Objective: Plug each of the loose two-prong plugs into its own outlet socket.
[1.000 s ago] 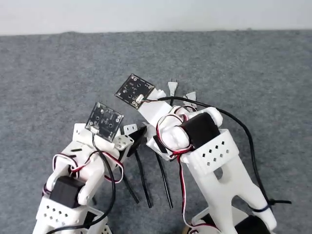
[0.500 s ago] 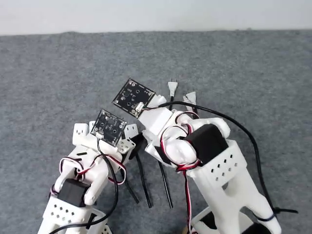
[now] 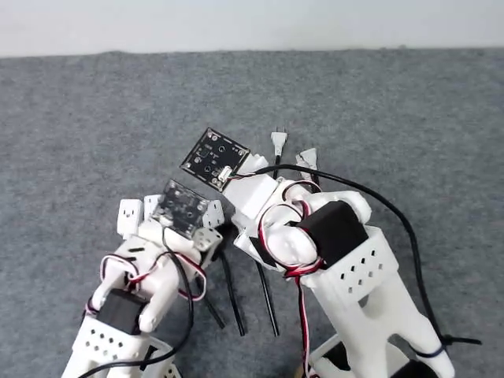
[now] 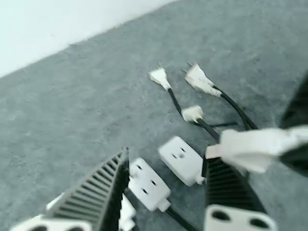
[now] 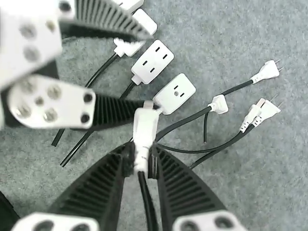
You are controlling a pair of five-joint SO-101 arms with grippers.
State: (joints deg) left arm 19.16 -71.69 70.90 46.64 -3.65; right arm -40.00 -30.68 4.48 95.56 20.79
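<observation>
Soft, even light falls from above on the grey carpet (image 3: 394, 118), bright with no harsh contrast. In the high view the arms cast faint, diffuse shadows close beneath them. The white plastic of the right arm (image 3: 354, 268) is bright but shows its detail, and the pale wall (image 3: 252, 24) is nearly washed out. The left wrist view is smeared: loose plugs (image 4: 199, 82), sockets (image 4: 180, 159) and the left gripper's fingers (image 4: 96, 192) have soft edges, and the white plug (image 4: 255, 144) near the lens is a blur. The right wrist view is crisp, with thin shadows beside the cords (image 5: 187, 120) and mild glare on the other arm's white housing (image 5: 29, 29)
</observation>
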